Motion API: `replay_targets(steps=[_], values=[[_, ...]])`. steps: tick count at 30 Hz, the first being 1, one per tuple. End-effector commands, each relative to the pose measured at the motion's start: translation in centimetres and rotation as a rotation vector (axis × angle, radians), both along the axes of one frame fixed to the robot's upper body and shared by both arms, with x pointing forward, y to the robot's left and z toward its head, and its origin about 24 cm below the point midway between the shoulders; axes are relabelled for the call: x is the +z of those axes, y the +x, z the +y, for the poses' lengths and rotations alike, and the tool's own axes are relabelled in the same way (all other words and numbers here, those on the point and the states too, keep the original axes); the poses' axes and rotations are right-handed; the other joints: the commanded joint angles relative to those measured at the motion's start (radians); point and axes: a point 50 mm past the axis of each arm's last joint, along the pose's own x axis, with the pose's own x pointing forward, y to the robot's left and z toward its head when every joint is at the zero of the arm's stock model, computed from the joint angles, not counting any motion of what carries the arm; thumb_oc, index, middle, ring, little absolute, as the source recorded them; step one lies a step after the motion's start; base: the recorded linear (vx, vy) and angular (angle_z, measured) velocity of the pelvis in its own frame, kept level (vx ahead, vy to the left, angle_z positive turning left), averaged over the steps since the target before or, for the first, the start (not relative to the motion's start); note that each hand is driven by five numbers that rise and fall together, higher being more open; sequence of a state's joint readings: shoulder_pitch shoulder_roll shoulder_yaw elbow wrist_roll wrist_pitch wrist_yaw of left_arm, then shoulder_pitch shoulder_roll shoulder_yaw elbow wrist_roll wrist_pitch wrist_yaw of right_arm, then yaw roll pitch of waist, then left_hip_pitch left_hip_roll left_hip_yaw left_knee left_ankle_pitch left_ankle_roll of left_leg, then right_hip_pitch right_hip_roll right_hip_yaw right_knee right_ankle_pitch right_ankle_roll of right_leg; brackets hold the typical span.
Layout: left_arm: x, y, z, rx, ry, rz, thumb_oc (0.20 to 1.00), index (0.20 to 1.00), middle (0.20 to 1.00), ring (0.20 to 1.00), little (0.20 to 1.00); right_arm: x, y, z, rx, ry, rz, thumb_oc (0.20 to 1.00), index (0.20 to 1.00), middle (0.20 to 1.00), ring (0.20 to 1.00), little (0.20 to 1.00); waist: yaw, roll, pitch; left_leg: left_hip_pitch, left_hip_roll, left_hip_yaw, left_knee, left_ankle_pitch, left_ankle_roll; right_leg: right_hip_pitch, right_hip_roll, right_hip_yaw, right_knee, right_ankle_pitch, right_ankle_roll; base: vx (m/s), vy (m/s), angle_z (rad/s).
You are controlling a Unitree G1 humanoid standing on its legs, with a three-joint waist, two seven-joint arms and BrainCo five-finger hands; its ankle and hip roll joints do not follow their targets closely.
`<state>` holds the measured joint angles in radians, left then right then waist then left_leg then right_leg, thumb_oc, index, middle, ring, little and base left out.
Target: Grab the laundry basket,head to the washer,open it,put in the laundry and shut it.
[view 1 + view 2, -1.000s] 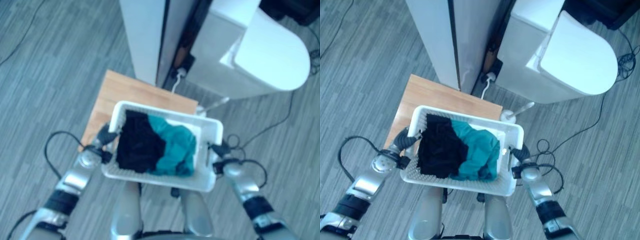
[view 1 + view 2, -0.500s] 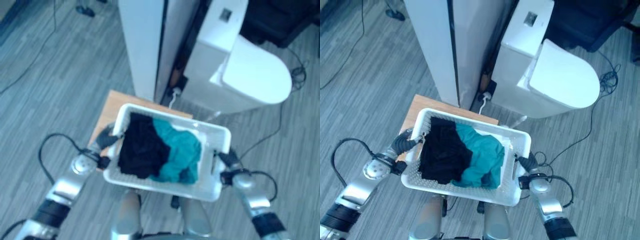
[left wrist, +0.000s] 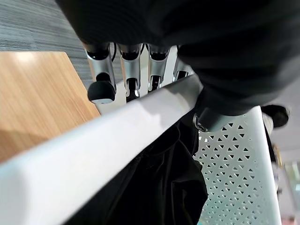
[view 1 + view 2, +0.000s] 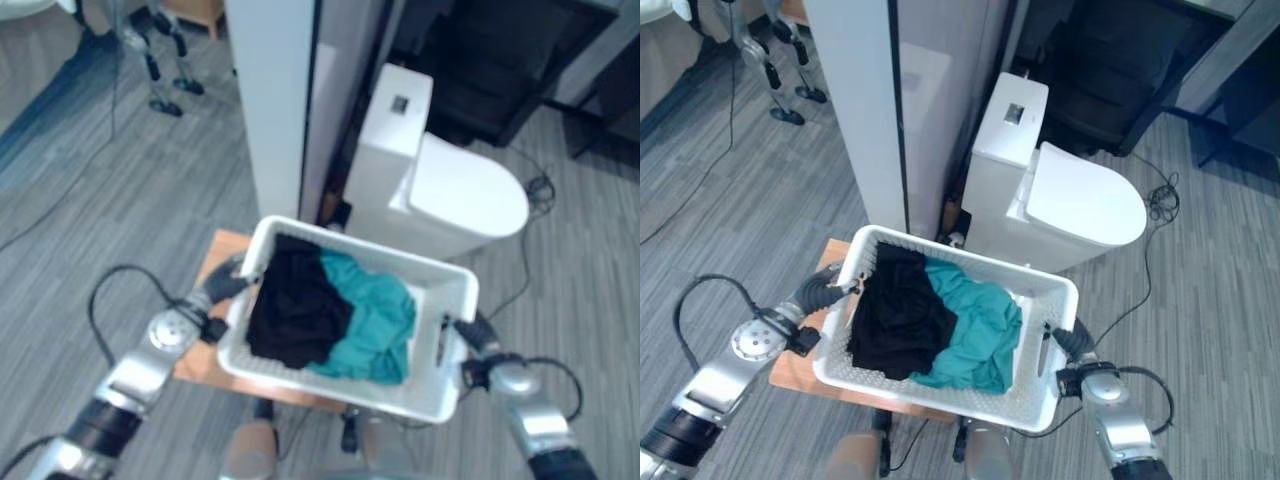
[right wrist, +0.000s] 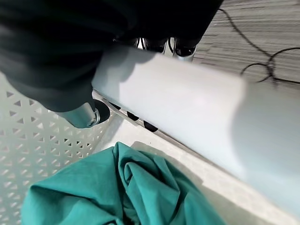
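Two hands, left hand (image 4: 818,291) & right hand (image 4: 1077,358), curled on laundry basket (image 4: 1055,380) rims w/ clothes (image 4: 930,325) inside.

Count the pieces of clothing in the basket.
2. A black garment lies on the basket's left side and a teal garment on its right, overlapping in the middle. More could be hidden underneath them.
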<state>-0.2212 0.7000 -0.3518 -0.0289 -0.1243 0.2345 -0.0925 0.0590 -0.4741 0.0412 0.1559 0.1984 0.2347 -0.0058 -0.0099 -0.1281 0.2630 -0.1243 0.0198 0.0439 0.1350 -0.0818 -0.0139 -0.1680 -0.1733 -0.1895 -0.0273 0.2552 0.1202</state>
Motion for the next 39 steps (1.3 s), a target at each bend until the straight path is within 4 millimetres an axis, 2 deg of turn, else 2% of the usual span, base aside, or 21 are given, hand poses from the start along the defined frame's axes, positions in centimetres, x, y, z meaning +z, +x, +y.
replay_targets(steps=[1, 3, 7, 11, 14, 16, 18, 19, 20, 21, 23, 24, 25, 29, 32, 33, 35, 36, 37, 39], values=[[5.1, 2.0, -5.0, -0.254, -0.147, -0.17, 0.2, 0.2, 0.2, 0.2, 0.2, 2.9, 1.1, 0.3, 0.17, 0.096, -0.108, 0.2, 0.2, 0.2, 0.2, 0.2, -0.005, 0.027, -0.063, 0.045, -0.047, 0.012, -0.059, -0.03, 0.067, 0.064, -0.1, -0.024, 0.174, -0.153, 0.092, -0.03, 0.051, -0.05], [5.5, 2.9, -6.2, -0.287, -0.129, -0.168, 0.2, 0.2, 0.2, 0.2, 0.2, 3.0, 1.2, 0.0, 0.166, 0.089, -0.105, 0.2, 0.2, 0.2, 0.2, 0.2, -0.017, 0.023, -0.065, 0.047, -0.056, 0.023, -0.07, -0.031, 0.073, 0.052, -0.105, -0.007, 0.163, -0.13, 0.098, -0.05, 0.058, 0.0], [5.7, 3.7, -7.4, -0.314, -0.101, -0.157, 0.2, 0.2, 0.2, 0.2, 0.2, 3.5, 1.7, -0.2, 0.163, 0.079, -0.114, 0.2, 0.2, 0.2, 0.2, 0.2, -0.024, 0.02, -0.055, 0.041, -0.064, 0.049, -0.066, -0.033, 0.081, 0.027, -0.11, 0.016, 0.151, -0.087, 0.103, -0.06, 0.043, -0.17], [6.3, 4.6, -8.7, -0.341, -0.066, -0.168, 0.2, 0.2, 0.2, 0.2, 0.2, 4.0, 2.1, -0.2, 0.172, 0.068, -0.122, 0.2, 0.2, 0.2, 0.2, 0.2, -0.029, 0.022, -0.037, 0.032, -0.058, 0.086, -0.051, -0.034, 0.082, 0.006, -0.119, -0.01, 0.154, -0.07, 0.104, -0.11, 0.048, -0.46], [7.2, 5.5, -10.4, -0.382, -0.017, -0.176, 0.2, 0.2, 0.2, 0.2, 0.2, 4.7, 2.2, -0.8, 0.186, 0.037, -0.122, 0.2, 0.2, 0.2, 0.2, 0.2, -0.022, 0.043, -0.028, 0.014, -0.029, 0.142, -0.04, -0.023, 0.088, 0.014, -0.112, -0.104, 0.283, -0.173, 0.082, -0.16, 0.104, -0.58], [7.7, 5.7, -10.9, -0.399, 0.007, -0.179, 0.2, 0.2, 0.2, 0.2, 0.2, 5.0, 2.2, -1.2, 0.195, 0.015, -0.12, 0.2, 0.2, 0.2, 0.2, 0.2, -0.013, 0.051, -0.032, 0.005, -0.016, 0.176, -0.036, -0.015, 0.091, 0.025, -0.107, -0.156, 0.366, -0.233, 0.068, -0.11, 0.081, -0.47], [8.1, 5.8, -11.1, -0.408, 0.024, -0.188, 0.2, 0.2, 0.2, 0.2, 0.2, 5.2, 2.1, -1.4, 0.202, 0.001, -0.115, 0.2, 0.2, 0.2, 0.2, 0.2, -0.006, 0.053, -0.035, 0.004, -0.011, 0.197, -0.038, -0.011, 0.095, 0.032, -0.103, -0.174, 0.419, -0.258, 0.064, -0.05, 0.061, -0.73], [8.5, 6.0, -11.4, -0.418, 0.039, -0.198, 0.2, 0.2, 0.2, 0.2, 0.2, 5.4, 2.1, -1.7, 0.21, -0.019, -0.11, 0.2, 0.2, 0.2, 0.2, 0.2, 0.0, 0.055, -0.051, 0.01, -0.008, 0.218, -0.046, -0.025, 0.094, 0.063, -0.094, -0.194, 0.47, -0.304, 0.073, -0.1, 0.066, -0.49], [8.6, 6.0, -11.5, -0.42, 0.039, -0.2, 0.2, 0.2, 0.2, 0.2, 0.2, 5.4, 2.1, -1.7, 0.209, -0.019, -0.111, 0.2, 0.2, 0.2, 0.2, 0.2, 0.006, 0.055, -0.046, 0.002, -0.004, 0.238, -0.045, -0.005, 0.099, 0.058, -0.096, -0.208, 0.467, -0.292, 0.06, -0.04, 0.037, -0.44], [8.7, 6.1, -11.5, -0.417, 0.038, -0.203, 0.2, 0.2, 0.2, 0.2, 0.2, 5.5, 2.1, -1.9, 0.206, -0.019, -0.113, 0.2, 0.2, 0.2, 0.2, 0.2, 0.01, 0.052, -0.059, 0.006, -0.006, 0.242, -0.045, -0.022, 0.095, 0.082, -0.096, -0.212, 0.484, -0.312, 0.073, -0.07, 0.004, -0.69], [8.9, 6.3, -11.3, -0.405, 0.019, -0.204, 0.2, 0.2, 0.2, 0.2, 0.2, 5.5, 2.4, -1.9, 0.196, -0.018, -0.117, 0.2, 0.2, 0.2, 0.2, 0.2, 0.042, 0.037, -0.089, -0.009, -0.011, 0.305, -0.053, -0.014, 0.1, 0.152, -0.102, -0.241, 0.464, -0.295, 0.083, -0.08, -0.01, -0.87], [8.9, 6.3, -11.3, -0.405, 0.019, -0.204, 0.2, 0.2, 0.2, 0.2, 0.2, 5.5, 2.4, -1.9, 0.196, -0.018, -0.117, 0.2, 0.2, 0.2, 0.2, 0.2, 0.042, 0.037, -0.089, -0.009, -0.01, 0.306, -0.053, -0.014, 0.1, 0.152, -0.102, -0.24, 0.463, -0.294, 0.083, -0.14, -0.035, -0.85], [8.8, 6.5, -10.8, -0.383, 0.011, -0.202, 0.2, 0.2, 0.2, 0.2, 0.2, 5.3, 2.6, -1.7, 0.192, -0.009, -0.117, 0.2, 0.2, 0.2, 0.2, 0.2, 0.061, 0.028, -0.111, -0.03, -0.015, 0.343, -0.06, -0.006, 0.105, 0.195, -0.102, -0.241, 0.453, -0.273, 0.089, -0.12, -0.04, -0.69], [8.7, 6.7, -9.8, -0.347, 0.013, -0.196, 0.2, 0.2, 0.2, 0.2, 0.2, 4.8, 3.1, -1.2, 0.187, 0.002, -0.11, 0.2, 0.2, 0.2, 0.2, 0.2, 0.092, 0.009, -0.143, -0.068, -0.008, 0.413, -0.058, 0.012, 0.106, 0.256, -0.101, -0.21, 0.406, -0.216, 0.109, -0.17, -0.077, -0.91], [8.9, 6.9, -9.3, -0.325, 0.004, -0.206, 0.2, 0.2, 0.2, 0.2, 0.2, 4.6, 3.0, -1.0, 0.179, 0.013, -0.111, 0.2, 0.2, 0.2, 0.2, 0.2, 0.103, 0.001, -0.151, -0.088, 0.013, 0.44, -0.058, 0.036, 0.089, 0.28, -0.077, -0.171, 0.332, -0.231, 0.1, -0.17, -0.153, -0.59], [8.8, 6.9, -8.9, -0.312, -0.003, -0.208, 0.2, 0.2, 0.2, 0.2, 0.2, 4.6, 2.9, -0.9, 0.182, 0.023, -0.116, 0.2, 0.2, 0.2, 0.2, 0.2, 0.103, -0.002, -0.154, -0.1, 0.026, 0.447, -0.059, 0.062, 0.076, 0.284, -0.054, -0.141, 0.294, -0.269, 0.09, -0.14, -0.163, -0.48], [8.5, 6.9, -8.5, -0.299, -0.016, -0.206, 0.2, 0.2, 0.2, 0.2, 0.2, 4.4, 2.7, -0.7, 0.182, 0.038, -0.118, 0.2, 0.2, 0.2, 0.2, 0.2, 0.106, 0.001, -0.16, -0.111, 0.053, 0.462, -0.06, 0.089, 0.057, 0.304, -0.032, -0.137, 0.248, -0.319, 0.075, -0.15, -0.192, -0.42], [8.5, 6.9, -8.5, -0.299, -0.017, -0.206, 0.2, 0.2, 0.2, 0.2, 0.2, 4.4, 2.7, -0.7, 0.182, 0.038, -0.118, 0.2, 0.2, 0.2, 0.2, 0.2, 0.106, 0.002, -0.161, -0.111, 0.055, 0.463, -0.059, 0.091, 0.054, 0.306, -0.029, -0.137, 0.245, -0.319, 0.072, -0.15, -0.225, -0.48], [8.4, 6.9, -8.2, -0.289, -0.026, -0.206, 0.2, 0.2, 0.2, 0.2, 0.2, 4.3, 2.5, -0.8, 0.177, 0.05, -0.117, 0.2, 0.2, 0.2, 0.2, 0.2, 0.105, 0.007, -0.161, -0.121, 0.084, 0.462, -0.057, 0.121, 0.034, 0.319, -0.001, -0.135, 0.211, -0.374, 0.052, -0.13, -0.217, -0.5], [8.3, 6.9, -8.1, -0.283, -0.036, -0.205, 0.2, 0.2, 0.2, 0.2, 0.2, 4.3, 2.3, -1.0, 0.167, 0.051, -0.119, 0.2, 0.2, 0.2, 0.2, 0.2, 0.103, 0.018, -0.158, -0.123, 0.122, 0.458, -0.057, 0.159, 0.006, 0.327, 0.029, -0.146, 0.192, -0.428, 0.025, -0.15, -0.262, -0.37]])
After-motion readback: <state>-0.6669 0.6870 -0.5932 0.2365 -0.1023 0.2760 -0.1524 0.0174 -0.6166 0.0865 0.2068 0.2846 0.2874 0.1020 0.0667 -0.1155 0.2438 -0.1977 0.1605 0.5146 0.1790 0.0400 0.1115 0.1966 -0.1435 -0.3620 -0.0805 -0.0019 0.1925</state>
